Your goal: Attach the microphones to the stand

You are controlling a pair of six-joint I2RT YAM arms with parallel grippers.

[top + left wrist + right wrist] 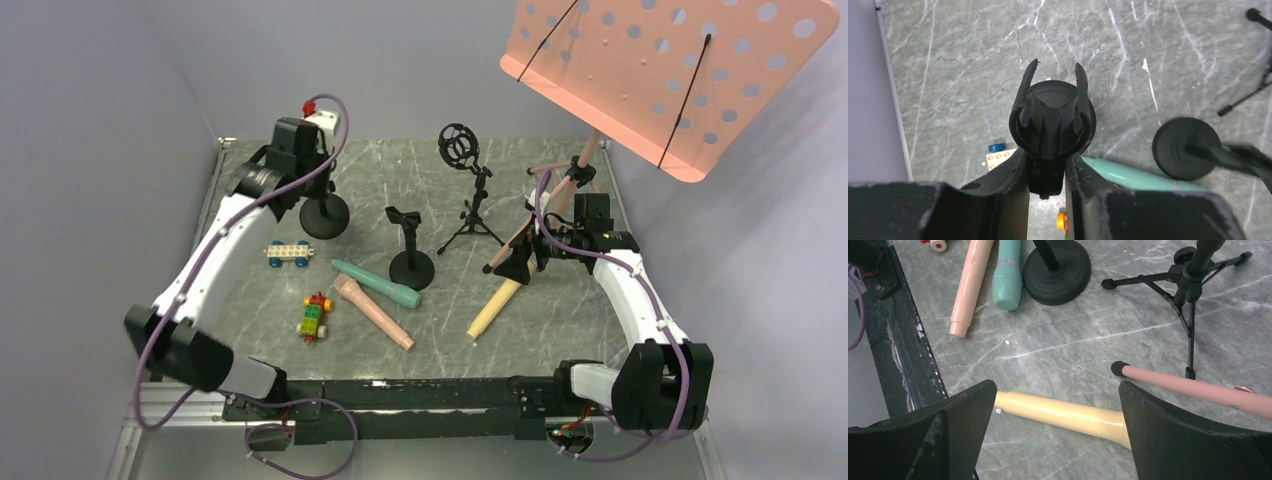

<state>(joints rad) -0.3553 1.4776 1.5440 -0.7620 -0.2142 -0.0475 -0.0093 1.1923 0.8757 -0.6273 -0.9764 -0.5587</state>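
Three microphones lie on the table: teal (375, 283), salmon-pink (373, 312) and pale yellow (493, 308). My left gripper (312, 195) is shut on the post of a black round-base stand (324, 215). In the left wrist view its U-shaped clip (1053, 117) sits just beyond the gripper (1047, 170), with the teal microphone (1133, 175) to the right. My right gripper (520, 262) is open above the yellow microphone. In the right wrist view the gripper (1058, 390) straddles that microphone (1063, 412) without touching it. The pink (970, 285) and teal (1008, 275) microphones lie farther off.
A second round-base stand (411, 268) stands mid-table. A black tripod stand with a shock mount (470, 190) is behind it. A pink music stand (670, 70) rises at the back right, with its leg (1188, 390) close to my right gripper. Two toy block cars (288, 253) (315, 316) lie at the left.
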